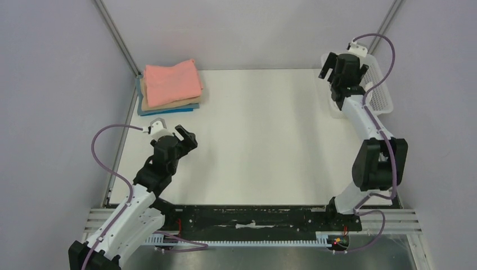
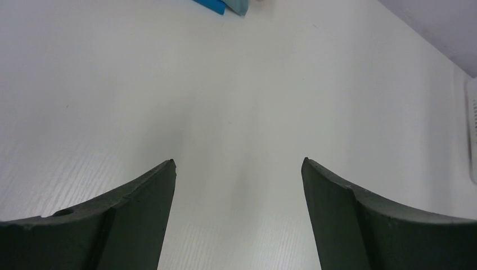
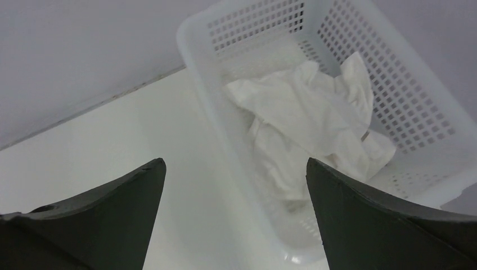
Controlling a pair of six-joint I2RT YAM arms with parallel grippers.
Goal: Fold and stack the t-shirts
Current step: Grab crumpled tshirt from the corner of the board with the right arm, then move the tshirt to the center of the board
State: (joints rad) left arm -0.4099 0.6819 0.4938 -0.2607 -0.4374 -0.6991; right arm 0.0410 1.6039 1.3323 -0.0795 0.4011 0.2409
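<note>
The R wrist cam best shows the white tee: thin, crumpled, inside the mesh basket. Top cam shows the folded stack at far-left corner, salmon-pink over tan over blue. L gripper & R gripper both spread wide, holding nothing.

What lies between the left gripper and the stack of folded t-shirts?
Only bare table. In the top external view nothing sits between the left gripper and the stack of folded t-shirts; the left wrist view agrees.
</note>
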